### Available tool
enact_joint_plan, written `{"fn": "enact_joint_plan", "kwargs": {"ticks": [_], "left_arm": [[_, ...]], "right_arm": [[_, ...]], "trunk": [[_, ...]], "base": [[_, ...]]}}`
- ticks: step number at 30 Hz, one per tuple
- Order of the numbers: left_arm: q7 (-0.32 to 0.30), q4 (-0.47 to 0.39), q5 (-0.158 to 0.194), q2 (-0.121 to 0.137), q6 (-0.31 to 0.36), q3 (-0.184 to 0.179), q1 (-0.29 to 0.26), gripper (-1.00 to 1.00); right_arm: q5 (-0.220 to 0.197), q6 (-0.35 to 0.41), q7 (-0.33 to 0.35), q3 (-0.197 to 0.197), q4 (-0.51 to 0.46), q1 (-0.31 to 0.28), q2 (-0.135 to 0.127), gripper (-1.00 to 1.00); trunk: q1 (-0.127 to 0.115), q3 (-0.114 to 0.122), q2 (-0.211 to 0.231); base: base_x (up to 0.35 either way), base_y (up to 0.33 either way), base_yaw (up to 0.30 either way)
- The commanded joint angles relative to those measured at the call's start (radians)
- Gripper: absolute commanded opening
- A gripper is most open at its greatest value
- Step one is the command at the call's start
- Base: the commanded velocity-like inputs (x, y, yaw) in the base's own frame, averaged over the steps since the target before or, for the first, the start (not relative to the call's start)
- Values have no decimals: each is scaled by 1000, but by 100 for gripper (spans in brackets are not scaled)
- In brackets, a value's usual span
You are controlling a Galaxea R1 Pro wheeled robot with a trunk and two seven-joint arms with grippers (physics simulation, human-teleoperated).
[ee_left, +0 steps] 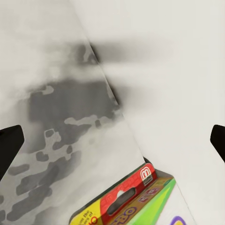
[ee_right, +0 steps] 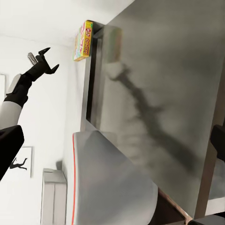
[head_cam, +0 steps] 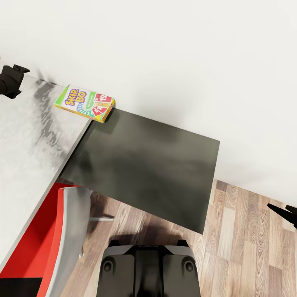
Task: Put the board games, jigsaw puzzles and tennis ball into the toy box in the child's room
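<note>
Right up close in the head view: robot's dark base point(head_cam: 147, 270) at the bottom edge, parked on wood-plank floor point(head_cam: 247, 231). Just to its left, a red and grey chair point(head_cam: 62, 239) tucked partly under the table point(head_cam: 24, 165), with the same chair's grey back and red edging point(ee_right: 112, 183) showing big in the right wrist view. Off at the right edge, above the floor, black tips of the right gripper point(head_cam: 284, 212), spread apart in a fork shape, nothing between them; in its own wrist view just two dark fingers point(ee_right: 9, 150) at either side with a wide gap, so open and empty. Next out, the dark grey wing point(head_cam: 152, 165) of the desk, bare, butting against the light grey wing with its mottled reflections. Further back, near the corner where the two wings meet the white wall point(head_cam: 185, 49), one board game point(head_cam: 85, 103): a green-edged Skip-Bo box lying flat on the light grey top, one end poking out over the dark wing. Same box from its end point(ee_right: 83, 40) in the right wrist view, and its red and green corner point(ee_left: 136, 199) in the left wrist view. Farthest left, left gripper point(head_cam: 10, 80) hovering above the light grey top beside the wall, well apart from the box; fingers wide apart and holding nothing, also seen from afar with prongs splayed point(ee_right: 43, 60). Also a black silhouette picture point(ee_right: 21, 163) on the wall.
</note>
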Motion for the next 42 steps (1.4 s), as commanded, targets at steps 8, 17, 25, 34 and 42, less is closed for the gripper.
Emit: {"fn": "enact_joint_plan", "kwargs": {"ticks": [8,17,25,34,42], "left_arm": [[9,-20,22,13,11,1,13,100],[11,-71,37,26,22,10,32,100],[13,-95,42,23,25,12,32,100],[53,-107,45,4,29,12,23,100],[79,-110,46,-16,36,12,18,100]], "right_arm": [[-1,14,-8,-1,-8,-9,6,100],[-1,25,-21,-2,-16,-22,23,100],[-1,27,-24,-4,-17,-26,30,100],[0,26,-28,-4,-17,-27,38,100],[2,26,-30,-3,-17,-29,51,100]], "trunk": [[1,-1,-2],[1,-1,-2],[1,-1,-2],[1,-1,-2],[1,-1,-2]], "base": [[0,0,37],[0,0,196],[0,0,130],[0,0,41],[0,0,13]]}}
